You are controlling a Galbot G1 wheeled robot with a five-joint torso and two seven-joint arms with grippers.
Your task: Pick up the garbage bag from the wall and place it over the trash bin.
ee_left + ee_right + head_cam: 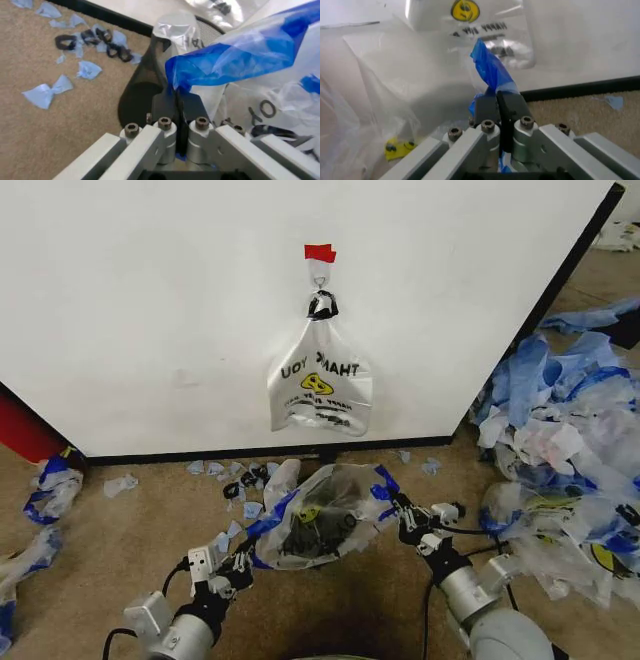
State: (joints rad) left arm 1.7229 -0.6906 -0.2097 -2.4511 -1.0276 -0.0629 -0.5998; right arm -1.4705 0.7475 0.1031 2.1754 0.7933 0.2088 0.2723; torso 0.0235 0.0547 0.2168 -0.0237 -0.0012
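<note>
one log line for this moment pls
left gripper: shut on garbage bag blue trim | right gripper: shut on garbage bag | bag: over trash bin

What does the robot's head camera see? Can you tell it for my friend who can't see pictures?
Both grippers, left gripper and right gripper, pinch the blue handles of the garbage bag, stretched over the trash bin. Behind, a similar bag hangs on the wall.

trash bin (318, 532): largely covered by the garbage bag (330, 500); its rim is not made out.
blue scraps (570, 410): cut off at the right edge.
bag print (265, 110): partly hidden.
</note>
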